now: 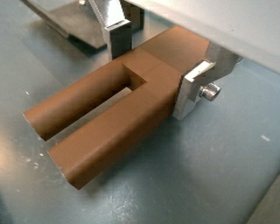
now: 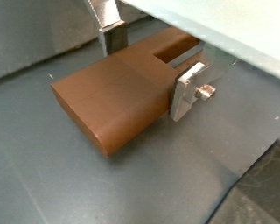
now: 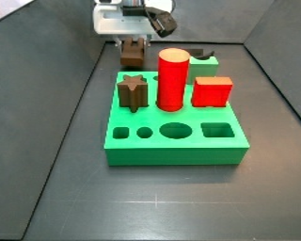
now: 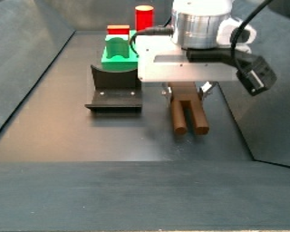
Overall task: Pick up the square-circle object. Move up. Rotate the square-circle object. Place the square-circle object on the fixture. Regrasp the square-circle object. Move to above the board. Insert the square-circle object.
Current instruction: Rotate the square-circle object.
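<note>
Grey floor (image 4: 62, 127), centre right: we saw the gripper (image 4: 187, 88) down on the square-circle object (image 4: 190, 113).
Its jaws clamped the peg's middle; the fixture (image 4: 115, 89) stood left.

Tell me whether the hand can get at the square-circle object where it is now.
Probably yes. The hand is already down at the square-circle object, its silver fingers on either side of its middle. The piece is held just above the bare floor, with nothing in between.

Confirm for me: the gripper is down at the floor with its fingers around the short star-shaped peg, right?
Not quite. The gripper is down at the floor, but its fingers straddle the square-circle object, the long brown one, as both wrist views show. The star-shaped peg stands on the board.
</note>
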Robot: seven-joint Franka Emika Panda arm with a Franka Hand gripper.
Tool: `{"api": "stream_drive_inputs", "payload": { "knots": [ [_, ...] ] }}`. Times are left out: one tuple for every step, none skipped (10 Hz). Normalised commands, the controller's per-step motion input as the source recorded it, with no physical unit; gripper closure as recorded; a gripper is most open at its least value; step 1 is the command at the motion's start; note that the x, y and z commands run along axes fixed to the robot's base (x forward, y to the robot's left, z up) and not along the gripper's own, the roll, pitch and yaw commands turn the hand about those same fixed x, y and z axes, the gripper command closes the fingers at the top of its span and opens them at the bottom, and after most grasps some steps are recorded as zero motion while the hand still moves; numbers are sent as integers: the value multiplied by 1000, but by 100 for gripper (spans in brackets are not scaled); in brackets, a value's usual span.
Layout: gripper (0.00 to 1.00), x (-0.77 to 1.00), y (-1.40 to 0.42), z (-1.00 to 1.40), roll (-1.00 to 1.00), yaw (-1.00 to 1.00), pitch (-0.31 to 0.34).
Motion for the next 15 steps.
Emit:
{"api": "stream_drive_inputs", "payload": {
  "knots": [
    [100, 36, 20, -366, -168, 3, -91],
    [100, 35, 19, -254, -182, 4, -95],
    [100, 33, 19, -175, -189, 6, -104],
    [0, 0, 0, 0, 0, 0, 0],
    [0, 0, 0, 1000, 0, 0, 0],
    [0, -6, 0, 1000, 0, 0, 11],
    [0, -16, 3, 1000, 9, -3, 34],
    [0, -10, 5, 1000, 24, -10, 67],
    [0, -11, 6, 1000, 39, -12, 86],
    [0, -12, 6, 1000, 51, -13, 93],
    [0, -19, 6, 1000, 84, -10, 97],
    [0, -25, 2, 1000, 101, -5, 99],
    [0, -25, 0, 897, 117, -1, 102],
    [0, -25, -1, 728, 137, 8, 109],
    [0, 0, 0, 0, 0, 1000, 0]
  ]
}}
